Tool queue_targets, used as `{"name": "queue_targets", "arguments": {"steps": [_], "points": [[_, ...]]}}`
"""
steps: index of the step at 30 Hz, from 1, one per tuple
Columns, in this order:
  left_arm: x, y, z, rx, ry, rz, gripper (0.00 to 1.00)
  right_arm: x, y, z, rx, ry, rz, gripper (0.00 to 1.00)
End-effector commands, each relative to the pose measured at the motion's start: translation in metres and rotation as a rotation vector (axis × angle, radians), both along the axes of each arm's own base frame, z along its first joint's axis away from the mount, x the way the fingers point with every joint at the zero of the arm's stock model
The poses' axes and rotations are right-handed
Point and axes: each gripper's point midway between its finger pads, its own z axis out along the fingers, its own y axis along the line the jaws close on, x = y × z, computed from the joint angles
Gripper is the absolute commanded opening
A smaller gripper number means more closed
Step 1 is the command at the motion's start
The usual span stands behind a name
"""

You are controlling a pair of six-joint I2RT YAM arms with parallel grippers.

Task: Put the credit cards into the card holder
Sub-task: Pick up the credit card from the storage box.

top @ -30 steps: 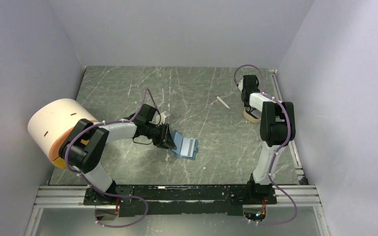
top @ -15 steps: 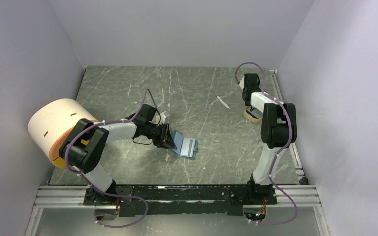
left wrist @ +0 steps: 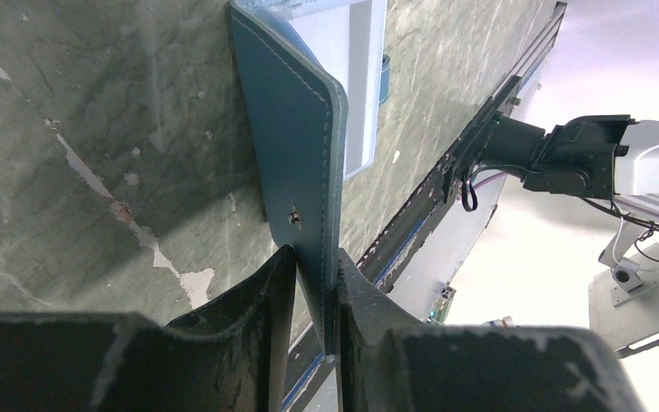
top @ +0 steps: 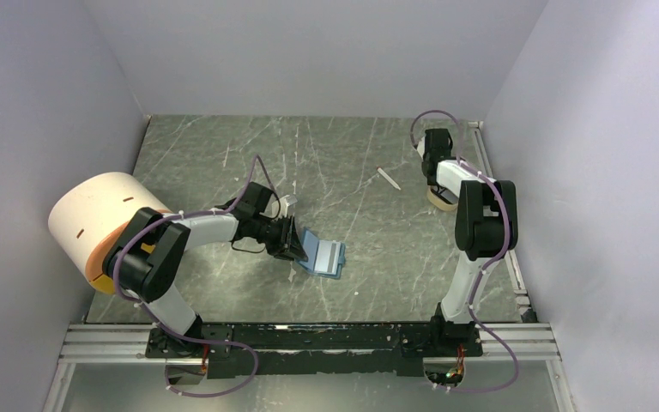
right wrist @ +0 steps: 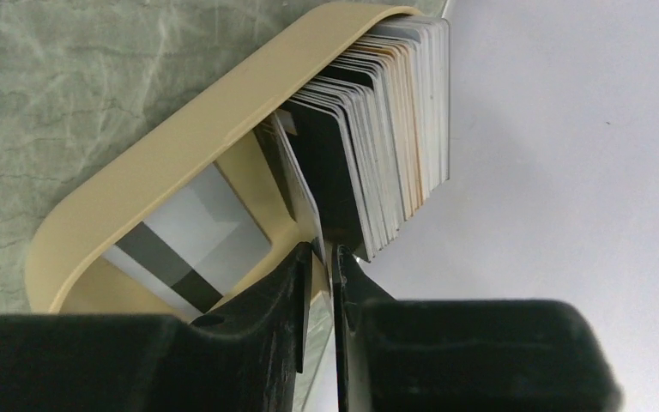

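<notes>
at the far right edge, tan tray (right wrist: 163, 163): the credit cards (right wrist: 386, 129) are stood on edge in it as a tight stack; one more card is laid flat on its floor
right gripper (right wrist: 323, 253): lowered into the tray; the jaws are drawn almost together on one edge of the front card (right wrist: 300, 189), a pale one leaned away from the stack; it appears to be pinched
near the table middle, card holder (top: 326, 256): laid open on the table (top: 369, 154), the lighter inside turned up
left gripper (left wrist: 313, 266): clamped on the blue flap of the holder beside the snap stud, so the case is held open
step in hand: one card is being taken out of the tray
how it is done well: only the front card should be gripped, not its dark neighbour; it should be lifted along its own plane, so that the stack is not dragged and the tray is not tipped
changed since a second ago: the right wrist is shifted slightly over the tray and its jaws are narrowed; the left arm and the holder are not moved
</notes>
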Motion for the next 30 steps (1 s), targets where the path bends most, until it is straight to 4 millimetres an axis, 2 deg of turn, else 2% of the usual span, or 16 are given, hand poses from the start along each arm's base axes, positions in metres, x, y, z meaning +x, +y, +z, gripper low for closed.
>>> {"name": "queue_targets", "arguments": {"steps": [1, 7, 11, 15, 16, 18, 19, 23, 28, 30], "points": [[-0.001, -0.003, 0.007, -0.041, 0.007, -0.009, 0.27, -0.004, 0.015, 0.014, 0.061, -0.011, -0.007, 0.19], [-0.005, -0.003, 0.005, -0.046, 0.011, -0.009, 0.26, -0.017, 0.032, 0.003, 0.104, 0.035, -0.016, 0.19], [-0.006, -0.003, 0.004, -0.049, 0.015, -0.013, 0.26, -0.020, 0.040, 0.001, 0.125, 0.035, 0.000, 0.05], [-0.006, -0.002, 0.004, -0.048, 0.010, -0.012, 0.26, -0.019, 0.035, 0.002, 0.090, 0.037, -0.005, 0.05], [-0.006, -0.002, 0.005, -0.049, 0.010, -0.013, 0.26, -0.017, 0.034, 0.003, 0.082, 0.029, -0.007, 0.09], [-0.006, -0.002, 0.005, -0.052, 0.009, -0.013, 0.26, -0.014, 0.031, 0.005, 0.070, 0.011, -0.001, 0.34], [-0.006, -0.002, 0.006, -0.051, 0.007, -0.013, 0.26, -0.014, 0.029, 0.005, 0.057, 0.009, 0.004, 0.41], [-0.006, -0.002, 0.009, -0.052, 0.000, -0.014, 0.27, 0.000, 0.015, 0.013, 0.015, -0.035, 0.009, 0.48], [-0.008, -0.002, 0.007, -0.052, 0.014, -0.012, 0.26, 0.009, 0.001, 0.012, -0.034, -0.035, 0.007, 0.56], [-0.009, -0.002, 0.007, -0.054, 0.017, -0.013, 0.26, 0.011, -0.009, 0.003, -0.069, -0.022, -0.010, 0.57]]}}
